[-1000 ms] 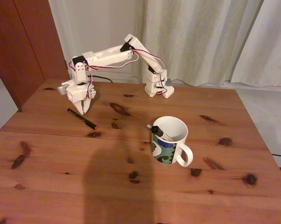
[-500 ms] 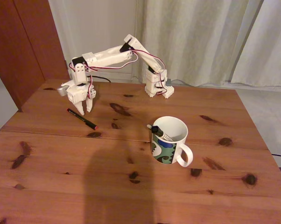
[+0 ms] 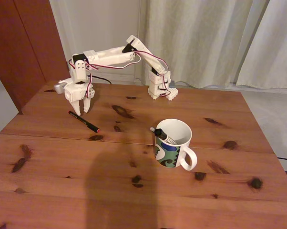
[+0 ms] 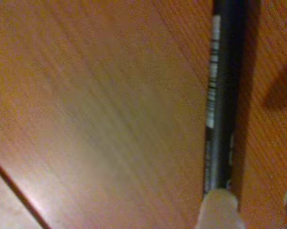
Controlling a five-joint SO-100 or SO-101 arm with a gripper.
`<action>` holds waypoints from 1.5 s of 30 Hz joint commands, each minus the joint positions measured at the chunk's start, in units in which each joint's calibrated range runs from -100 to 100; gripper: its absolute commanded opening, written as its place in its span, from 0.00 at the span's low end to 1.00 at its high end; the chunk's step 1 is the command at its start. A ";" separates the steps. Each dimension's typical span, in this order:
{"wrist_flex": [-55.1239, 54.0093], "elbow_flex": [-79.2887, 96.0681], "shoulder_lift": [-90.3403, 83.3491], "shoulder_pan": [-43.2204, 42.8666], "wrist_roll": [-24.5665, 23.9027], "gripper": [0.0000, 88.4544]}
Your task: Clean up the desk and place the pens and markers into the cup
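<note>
In the fixed view a thin black pen (image 3: pixel 84 121) with a red tip lies on the reddish pine desk (image 3: pixel 134 200), back left. My gripper (image 3: pixel 80 110) hangs open, pointing down just above the pen's far end. The wrist view shows the black pen (image 4: pixel 223 95) with its white print close up on the wood, one white fingertip (image 4: pixel 219 211) beside its barrel. The white cup (image 3: pixel 171 151) with the blue-green pattern stands right of centre, handle toward the front right. A white marker (image 3: pixel 162 135) with a black end leans inside it.
The arm's base (image 3: pixel 160 87) is fixed at the desk's back edge, with pale curtains (image 3: pixel 205 38) behind. A dark wooden panel (image 3: pixel 19 47) stands at the left. A broad shadow (image 3: pixel 119 191) falls across the front of the desk.
The gripper's fingers have spread from nearly shut to open, and the gripper has shifted a little left, over the pen's far end. Pen, cup and marker have not moved.
</note>
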 commanded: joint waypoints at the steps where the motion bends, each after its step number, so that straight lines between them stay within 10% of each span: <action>1: 0.43 -3.06 -0.73 -1.53 0.14 0.12; 45: 0.60 -17.04 13.33 -0.09 2.60 0.01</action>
